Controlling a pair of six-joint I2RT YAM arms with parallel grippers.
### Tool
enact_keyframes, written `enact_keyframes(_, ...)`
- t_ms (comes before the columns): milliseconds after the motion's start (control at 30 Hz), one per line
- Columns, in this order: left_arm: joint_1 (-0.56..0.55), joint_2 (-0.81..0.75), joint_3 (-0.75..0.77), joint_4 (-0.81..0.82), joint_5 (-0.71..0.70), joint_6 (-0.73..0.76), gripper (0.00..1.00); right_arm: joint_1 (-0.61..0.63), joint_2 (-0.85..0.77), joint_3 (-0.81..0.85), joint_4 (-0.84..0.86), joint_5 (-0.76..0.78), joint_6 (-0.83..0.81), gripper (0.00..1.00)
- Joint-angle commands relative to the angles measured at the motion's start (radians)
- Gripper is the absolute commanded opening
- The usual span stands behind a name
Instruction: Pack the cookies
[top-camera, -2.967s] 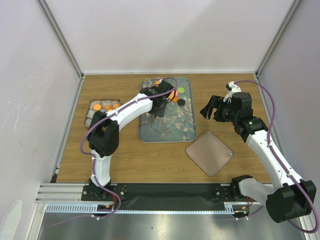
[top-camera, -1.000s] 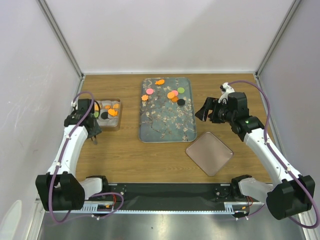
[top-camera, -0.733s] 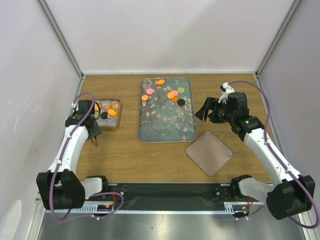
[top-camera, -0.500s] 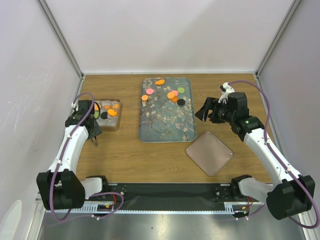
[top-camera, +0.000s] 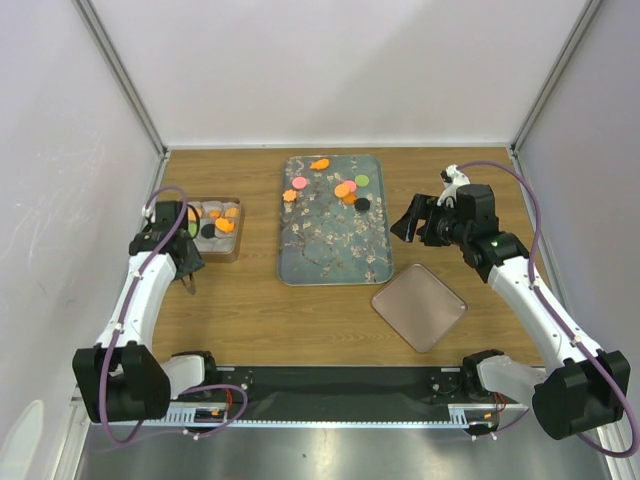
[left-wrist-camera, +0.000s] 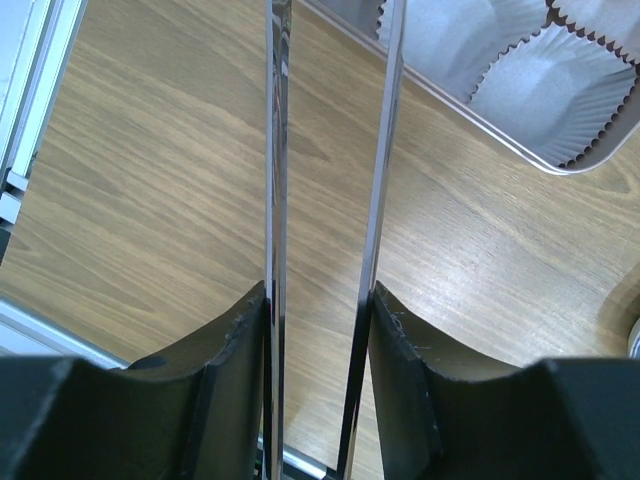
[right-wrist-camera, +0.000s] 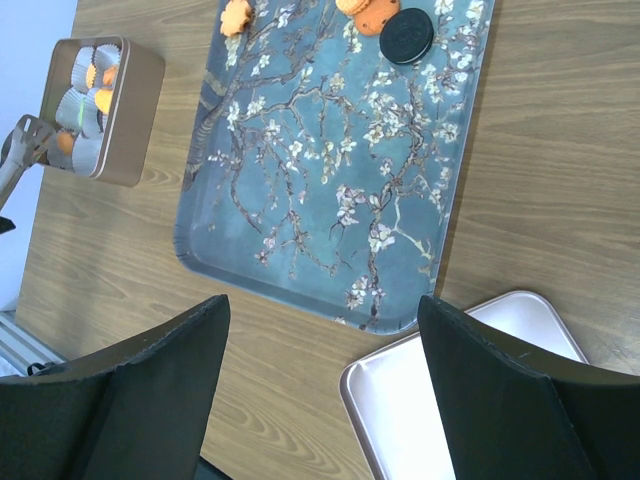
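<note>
Cookies (top-camera: 346, 189) on floral tray (top-camera: 333, 245), some in tin (top-camera: 211, 226)

Cookies (top-camera: 345, 188) lie on the tray (top-camera: 330, 250), a tin (top-camera: 212, 226) to its left.

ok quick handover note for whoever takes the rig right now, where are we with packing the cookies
Left hand: open, long metal blades apart, nothing between them, over bare wood beside the box.
Right hand: open, empty, held right of the floral tray.
Cookies: several already in the box's paper cups, including an orange one and a black one.
Left to pack: those at the tray's far end, namely pink, green, black and a few orange, one a fish.
A square pinkish lid lies on the table near the right arm, not on the box.
</note>
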Motion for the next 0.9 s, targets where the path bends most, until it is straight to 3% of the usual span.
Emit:
enact_keyframes(0,0.014,-0.037,0.032,-0.014,-0.005,-0.010,0.46,-0.006,-0.024,0.000,0.032,-0.016,-0.001,0.83)
enact_keyframes(633,-0.010,-0.078,0.102,-0.058,0.051,0.012,0.46,-0.012,-0.027,0.000,0.035,-0.015,-0.001,0.83)
enact_keyframes(733,-0.060,-0.071,0.157,-0.072,0.029,0.003,0.47,-0.017,-0.021,0.002,0.036,-0.013,-0.001,0.83)
enact_keyframes(867,-0.228,-0.002,0.248,-0.095,-0.011,-0.023,0.48,-0.020,-0.020,0.002,0.033,-0.007,-0.001,0.83)
